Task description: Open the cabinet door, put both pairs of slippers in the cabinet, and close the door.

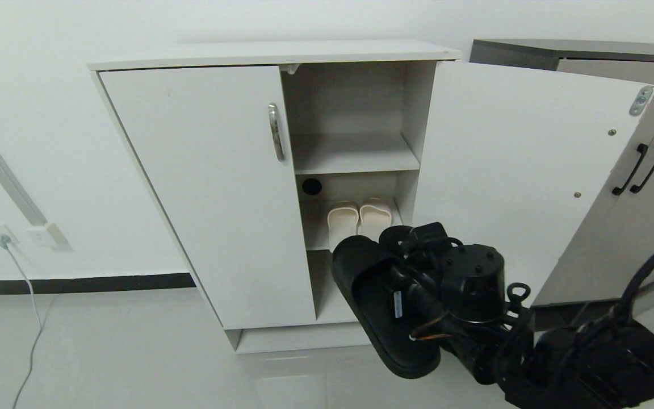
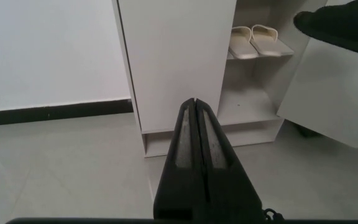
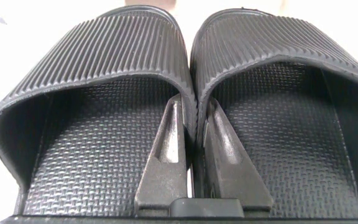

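A white cabinet (image 1: 208,187) stands against the wall with its right door (image 1: 520,170) swung open and its left door shut. A cream pair of slippers (image 1: 359,218) lies on the middle shelf, also seen as the cream slippers (image 2: 260,40). My right gripper (image 3: 192,134) is shut on the black pair of slippers (image 3: 185,81), pinching their two inner side walls together. In the head view the black slippers (image 1: 381,301) hang in front of the open compartment, below the cream pair. My left gripper (image 2: 194,109) is shut and empty, held well above the floor and pointing towards the cabinet.
A grey cabinet (image 1: 633,170) with black handles stands behind the open door. A wall socket (image 1: 3,237) with a cable running down sits at the left. Pale tiled floor (image 1: 105,352) spreads in front. The upper shelf (image 1: 355,153) and bottom shelf (image 2: 244,106) are bare.
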Robot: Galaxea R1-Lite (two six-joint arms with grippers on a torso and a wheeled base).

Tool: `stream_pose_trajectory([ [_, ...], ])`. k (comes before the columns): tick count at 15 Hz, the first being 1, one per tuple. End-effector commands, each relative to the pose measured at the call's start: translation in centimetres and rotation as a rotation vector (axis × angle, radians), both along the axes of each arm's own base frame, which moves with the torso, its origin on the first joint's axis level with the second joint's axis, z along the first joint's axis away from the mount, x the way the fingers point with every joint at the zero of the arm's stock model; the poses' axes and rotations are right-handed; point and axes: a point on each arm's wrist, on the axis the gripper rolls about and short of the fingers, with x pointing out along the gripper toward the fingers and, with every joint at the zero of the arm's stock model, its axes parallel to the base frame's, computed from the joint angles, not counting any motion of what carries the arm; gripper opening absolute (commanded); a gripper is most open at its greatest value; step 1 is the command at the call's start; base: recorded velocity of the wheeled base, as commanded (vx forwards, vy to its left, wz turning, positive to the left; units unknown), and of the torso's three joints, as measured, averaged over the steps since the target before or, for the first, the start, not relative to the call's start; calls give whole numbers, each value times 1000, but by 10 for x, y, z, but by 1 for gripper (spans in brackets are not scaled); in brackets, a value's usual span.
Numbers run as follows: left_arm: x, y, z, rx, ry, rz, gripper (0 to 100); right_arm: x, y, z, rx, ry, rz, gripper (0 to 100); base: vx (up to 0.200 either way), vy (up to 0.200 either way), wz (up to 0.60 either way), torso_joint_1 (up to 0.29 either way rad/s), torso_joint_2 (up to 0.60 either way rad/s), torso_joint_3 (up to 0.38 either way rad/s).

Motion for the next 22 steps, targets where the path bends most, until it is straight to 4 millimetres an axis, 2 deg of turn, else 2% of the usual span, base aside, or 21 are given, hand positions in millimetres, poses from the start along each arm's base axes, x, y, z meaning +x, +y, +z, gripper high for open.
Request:
stream_pose_trajectory([
  [1,0,0,0,0,0,0,0,20,40,6,2,29,-123,0,0,0,0,0,0,0],
  [5,0,0,0,0,0,2,0,41,67,46,45,48,-304,0,0,0,0,0,0,0],
  [7,0,0,0,0,0,0,0,46,71,64,63,14,-353,0,0,0,0,0,0,0],
  [9,0,0,0,0,0,0,0,47,72,73,53,-8,-352,0,0,0,0,0,0,0],
  [14,0,0,0,0,0,0,0,50,76,81,52,-57,-327,0,0,0,0,0,0,0],
  [22,0,0,0,0,0,0,0,52,78,84,71,-89,-284,0,0,0,0,0,0,0],
])
